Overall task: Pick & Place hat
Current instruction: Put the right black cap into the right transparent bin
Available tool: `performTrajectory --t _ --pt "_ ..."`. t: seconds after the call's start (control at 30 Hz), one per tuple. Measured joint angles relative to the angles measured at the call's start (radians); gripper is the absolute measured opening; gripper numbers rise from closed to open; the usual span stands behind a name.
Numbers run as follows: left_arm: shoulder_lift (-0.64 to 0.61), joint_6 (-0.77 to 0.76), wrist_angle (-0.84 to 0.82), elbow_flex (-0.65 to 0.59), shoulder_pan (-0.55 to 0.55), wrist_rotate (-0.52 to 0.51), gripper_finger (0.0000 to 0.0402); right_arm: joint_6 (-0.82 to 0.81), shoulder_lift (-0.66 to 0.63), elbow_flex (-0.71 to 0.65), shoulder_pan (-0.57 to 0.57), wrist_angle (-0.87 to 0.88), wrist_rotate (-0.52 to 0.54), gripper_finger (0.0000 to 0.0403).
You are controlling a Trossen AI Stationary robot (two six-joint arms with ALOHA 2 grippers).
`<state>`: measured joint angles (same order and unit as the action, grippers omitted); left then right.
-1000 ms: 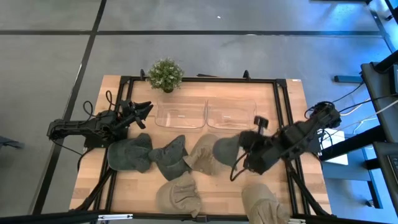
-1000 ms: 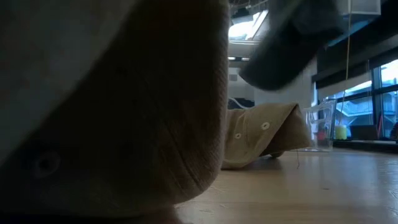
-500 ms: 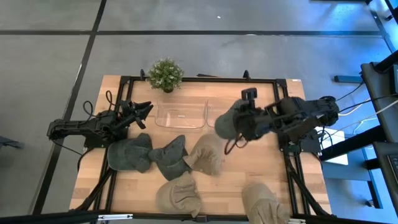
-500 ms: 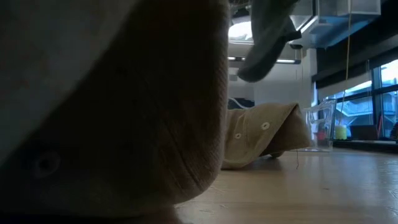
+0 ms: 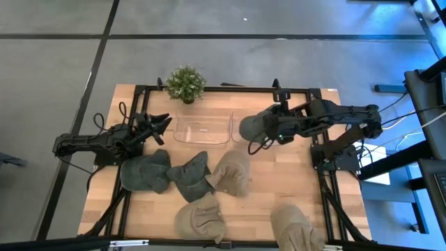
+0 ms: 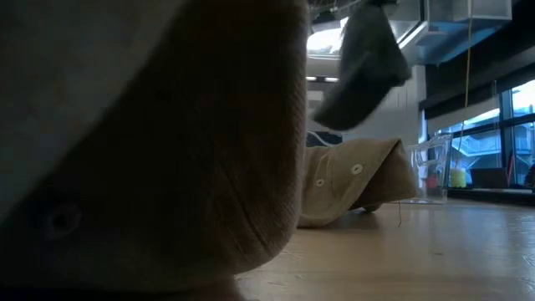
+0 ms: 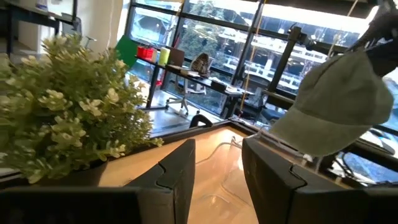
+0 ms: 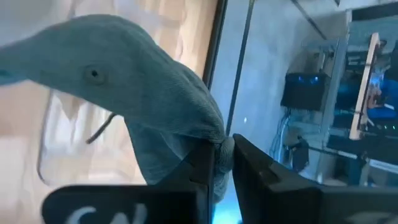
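The right hand (image 5: 273, 130) pinches a grey hat (image 5: 254, 127), lifted above the right bin (image 5: 244, 134); release is left. Five hats wait on the surface (image 5: 258, 202). The left hand (image 5: 161, 122) idles, spread.

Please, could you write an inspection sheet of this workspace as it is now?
Surface: light wooden table, black frame.
Job's things: grey-green cloth cap held above the right clear plastic bin; left clear plastic bin; five more cloth caps on the table.
Clutter: small potted green plant at the far edge.
Grippers: right gripper shut on the cap; left gripper open, waiting near the plant.
Cables: black cables beside the right arm.
Surroundings: grey floor; windows.
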<state>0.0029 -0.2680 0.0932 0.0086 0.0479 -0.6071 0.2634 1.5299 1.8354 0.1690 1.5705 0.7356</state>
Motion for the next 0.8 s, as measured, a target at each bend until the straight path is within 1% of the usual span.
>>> performTrajectory --t 0.13,0.3,0.4,0.5,0.63,0.8 --pt "0.000 0.002 0.000 0.000 0.000 -0.075 0.0127 -0.049 -0.106 -0.125 -0.002 0.001 0.000 0.0043" --pt "0.000 0.002 0.000 0.000 0.000 -0.158 0.0127 -0.011 -0.198 -0.241 -0.002 -0.036 -0.002 0.0043" --pt "0.000 0.002 0.000 0.000 0.000 -0.182 0.0127 0.047 -0.220 -0.299 -0.004 -0.064 -0.002 0.0043" --pt "0.000 0.003 0.000 0.000 0.000 -0.185 0.0127 0.062 -0.227 -0.361 -0.012 -0.073 -0.001 0.0043" --pt "0.000 0.011 0.000 0.000 0.000 -0.188 0.0127 0.110 -0.227 -0.463 -0.023 -0.082 0.047 0.0043" --pt "0.000 0.029 -0.002 0.000 0.000 -0.188 0.0127 0.168 -0.226 -0.580 -0.028 -0.091 0.050 0.0044"
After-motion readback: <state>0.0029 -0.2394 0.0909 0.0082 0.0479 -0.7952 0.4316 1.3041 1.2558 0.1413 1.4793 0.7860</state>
